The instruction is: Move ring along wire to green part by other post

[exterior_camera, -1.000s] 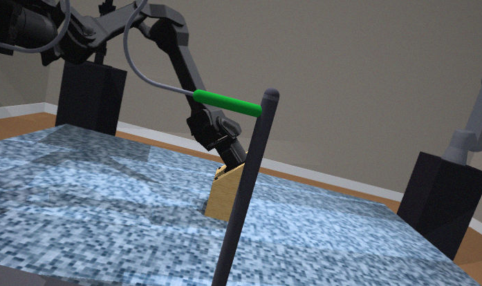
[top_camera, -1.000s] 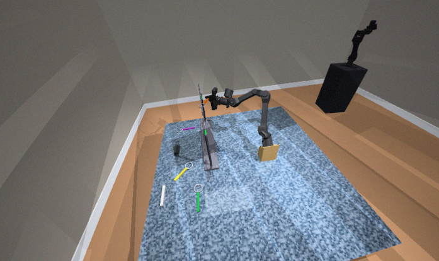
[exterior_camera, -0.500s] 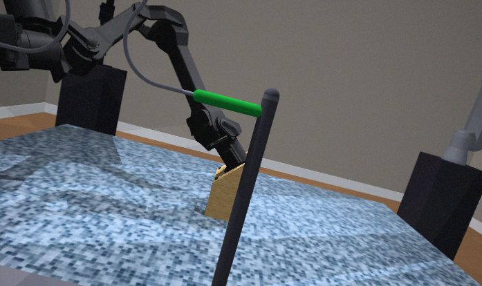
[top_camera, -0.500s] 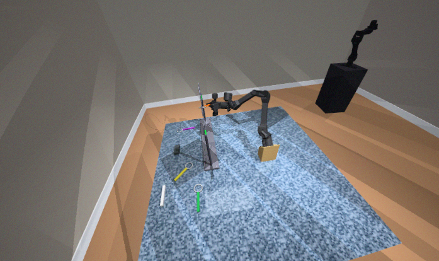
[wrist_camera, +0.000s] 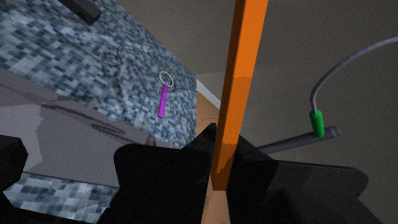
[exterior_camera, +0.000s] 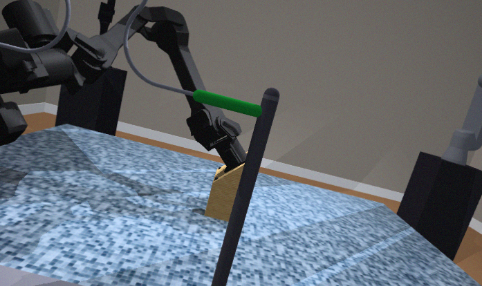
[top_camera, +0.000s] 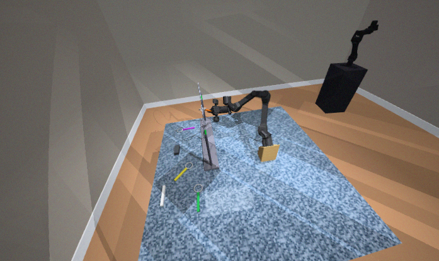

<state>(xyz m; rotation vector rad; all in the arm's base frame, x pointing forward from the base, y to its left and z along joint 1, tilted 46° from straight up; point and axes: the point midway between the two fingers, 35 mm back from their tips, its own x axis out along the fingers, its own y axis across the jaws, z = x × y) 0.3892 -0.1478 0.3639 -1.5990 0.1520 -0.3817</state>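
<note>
My gripper (top_camera: 211,110) (wrist_camera: 217,128) is shut on the orange handle (top_camera: 208,110) (wrist_camera: 241,75). The ring (top_camera: 202,109) is at the wire in the top view, too small to tell touching or clearance; it is outside the wrist view. The thin grey wire (exterior_camera: 126,44) (wrist_camera: 332,71) curves up from the green parts. The near green part (top_camera: 205,132) (exterior_camera: 227,103) joins the near post (top_camera: 208,149) (exterior_camera: 247,170). The far green part (top_camera: 201,97) (wrist_camera: 317,124) is at the far post (wrist_camera: 295,143). The fingertips are hidden in the exterior view.
Left of the base plate (top_camera: 211,160) in the top view lie a magenta-handled ring (top_camera: 188,128) (wrist_camera: 163,102), a dark block (top_camera: 176,149), a yellow-handled ring (top_camera: 181,174) and a white stick (top_camera: 162,195). A green-handled ring (top_camera: 198,202) lies nearer the camera.
</note>
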